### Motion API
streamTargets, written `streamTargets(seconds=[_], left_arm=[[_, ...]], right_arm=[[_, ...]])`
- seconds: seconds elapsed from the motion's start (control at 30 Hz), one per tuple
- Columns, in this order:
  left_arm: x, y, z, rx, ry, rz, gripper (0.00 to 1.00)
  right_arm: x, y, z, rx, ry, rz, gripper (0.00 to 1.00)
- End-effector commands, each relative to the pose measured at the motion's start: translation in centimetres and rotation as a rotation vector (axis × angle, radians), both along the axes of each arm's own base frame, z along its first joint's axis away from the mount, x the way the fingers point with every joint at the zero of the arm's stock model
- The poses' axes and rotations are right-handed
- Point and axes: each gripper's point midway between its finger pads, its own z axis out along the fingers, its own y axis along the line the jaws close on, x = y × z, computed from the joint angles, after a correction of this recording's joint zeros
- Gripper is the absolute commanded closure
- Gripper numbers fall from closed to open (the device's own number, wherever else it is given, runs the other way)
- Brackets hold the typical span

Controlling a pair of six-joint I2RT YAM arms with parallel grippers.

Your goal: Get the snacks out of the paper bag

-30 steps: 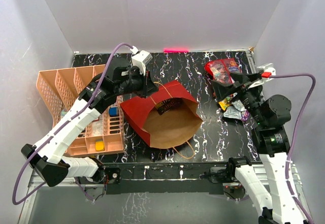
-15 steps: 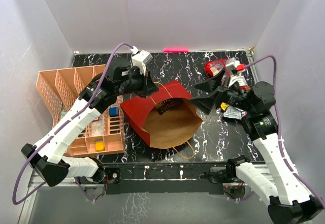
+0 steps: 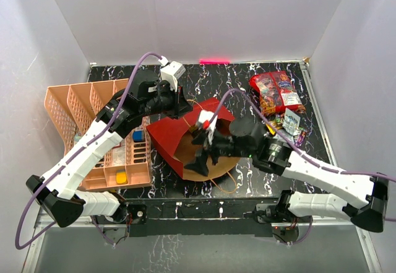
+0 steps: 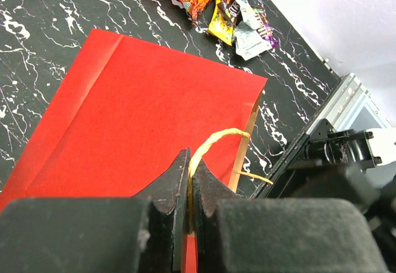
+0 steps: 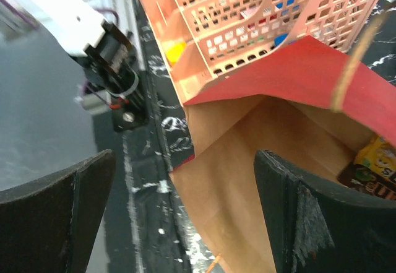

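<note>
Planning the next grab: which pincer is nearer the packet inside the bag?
Right. Right pincer: open at the bag mouth, beside the packet. Left pincer: outside, pinching the handle.

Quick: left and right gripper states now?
Left gripper: closed on cord handle of paper bag.
Right gripper: open, empty, at the bag's mouth.

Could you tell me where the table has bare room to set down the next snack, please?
Bare table runs along the back, between the bag and the snack pile. Crowded: the tray fills the left, the pile the back right, and the right gripper sits at the bag's mouth.
</note>
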Motion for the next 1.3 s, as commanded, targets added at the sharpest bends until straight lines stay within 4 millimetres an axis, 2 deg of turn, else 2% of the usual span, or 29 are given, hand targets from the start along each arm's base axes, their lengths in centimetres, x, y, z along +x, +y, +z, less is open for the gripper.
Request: streamTargets(seconds=[0.0,0.1,0.17,0.3,0.4,0.6,0.77,0.9,1.13,1.27], left_arm=[[-0.4,0.6,2.0,-0.015,-0.049,0.009,1.00],[-0.6,0.5,2.2,-0.025,-0.056,-0.001,1.00],[-0.9,0.5,2.2,-0.032,-0.057,-0.015,1.00],[-1.7,0.3,2.2,-0.054,-0.065,-0.056,1.00],[-2.3,0.1,2.5,-0.070,-0.072,-0.088,1.00],[-2.7,0.0,2.7,-0.082,-0.075,-0.107,1.00],[-3.2,-0.2,2.9,-0.099,-0.074,-0.130,1.00],[-3.5,-0.3,3.1,-0.110,-0.077,-0.143,1.00],[-4.3,-0.6,3.9,-0.131,-0.086,-0.192,1.00],[-4.6,-0.7,4.1,-0.136,-0.092,-0.210,1.00]], right_arm=[[1.8,-0.1,-2.5,-0.160,-0.293,-0.120,0.01],[2.1,-0.6,-5.1,-0.254,-0.413,-0.100,0.01],[1.9,-1.0,-5.9,-0.272,-0.494,-0.057,0.01],[0.2,-2.0,-7.2,-0.273,-0.718,0.125,0.02],[0.5,-2.9,-7.4,-0.272,-0.858,0.131,0.01],[3.6,-4.7,-10.5,-0.485,-1.029,0.086,0.02],[7.7,-4.3,-11.9,-0.584,-1.091,0.055,0.24],[11.2,-4.0,-13.3,-0.623,-1.072,0.105,0.33],[15.0,-2.0,-16.5,-0.713,-1.054,0.165,0.37],[16.8,-1.5,-18.1,-0.744,-1.066,0.145,0.35]])
